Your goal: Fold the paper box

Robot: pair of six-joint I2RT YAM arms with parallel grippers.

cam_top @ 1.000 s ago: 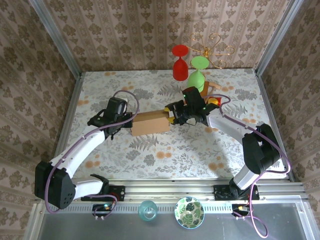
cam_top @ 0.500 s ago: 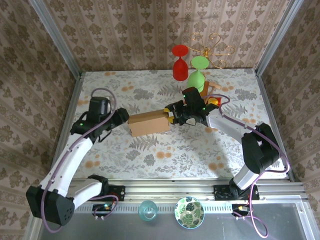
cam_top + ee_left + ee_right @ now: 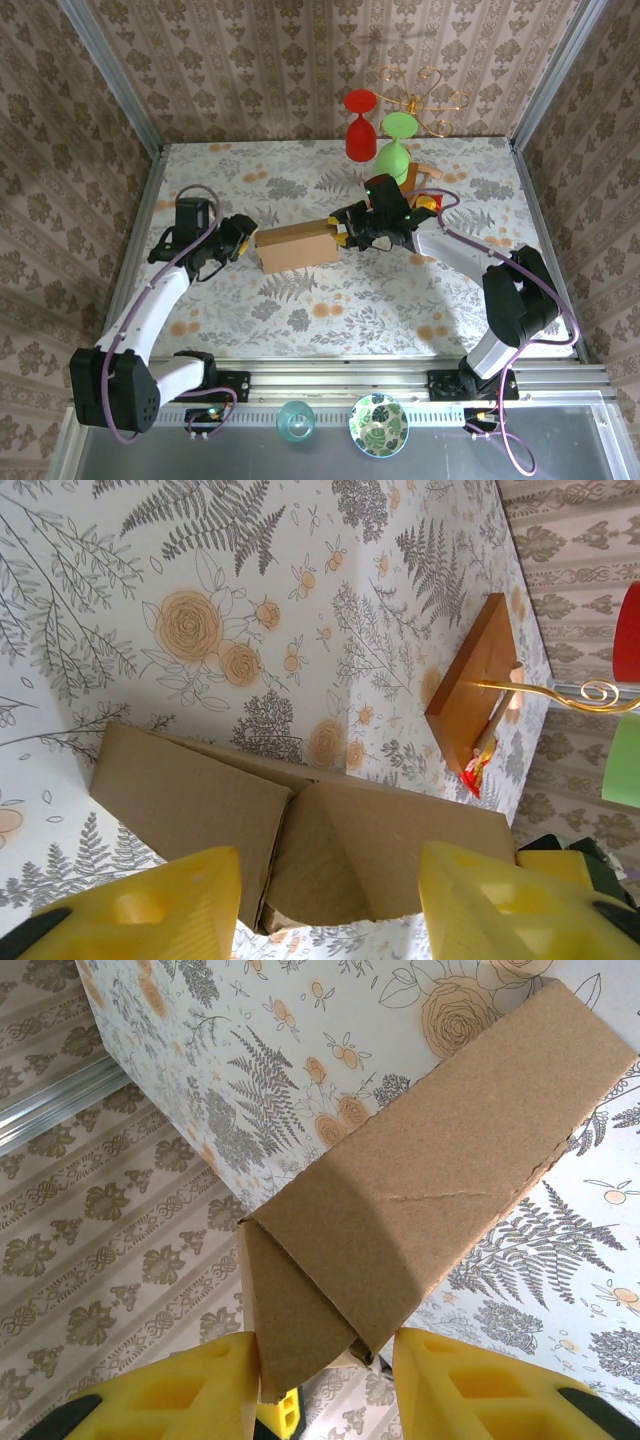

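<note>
Damask-papered walls (image 3: 300, 60) enclose a fern-and-flower patterned table (image 3: 350, 300) on three sides.

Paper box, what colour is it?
The paper box is plain tan-brown cardboard, clearest in the right wrist view.

wooden stand (image 3: 472, 688) sits at the back of the flowery table (image 3: 350, 300), red glass (image 3: 360, 140) and green glass (image 3: 393, 158) hanging foot-up off its gold wire rack (image 3: 432, 100). little snack packet (image 3: 478, 768) right against the stand, and well nearer than it, a teal glass bowl (image 3: 295, 420) beside a leaf-pattern bowl (image 3: 378, 424)
</note>
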